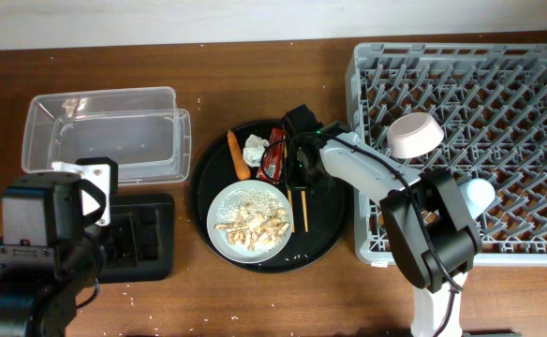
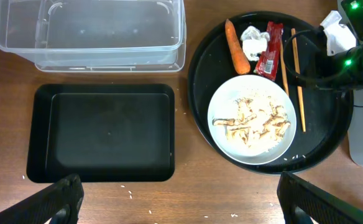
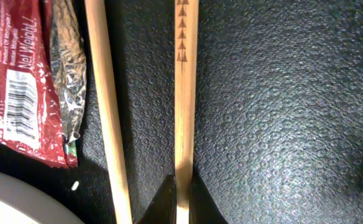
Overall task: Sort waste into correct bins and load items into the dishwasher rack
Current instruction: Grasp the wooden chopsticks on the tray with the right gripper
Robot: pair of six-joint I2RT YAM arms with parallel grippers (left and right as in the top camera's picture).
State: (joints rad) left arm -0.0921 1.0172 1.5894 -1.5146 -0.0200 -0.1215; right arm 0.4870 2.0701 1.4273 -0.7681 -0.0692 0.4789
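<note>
Wooden chopstick flat on the round tray, pinched near its middle by the right pincer, long axis running straight ahead, other chopstick loose just left, rack off to the right.

Two thin wooden chopsticks lie nearly parallel on the round black tray, beside the red snack wrapper.

The brown wooden table bears a clear rectangular plastic box, a shallow black rectangular tray, a round black tray, a grey pegged rack.
</note>
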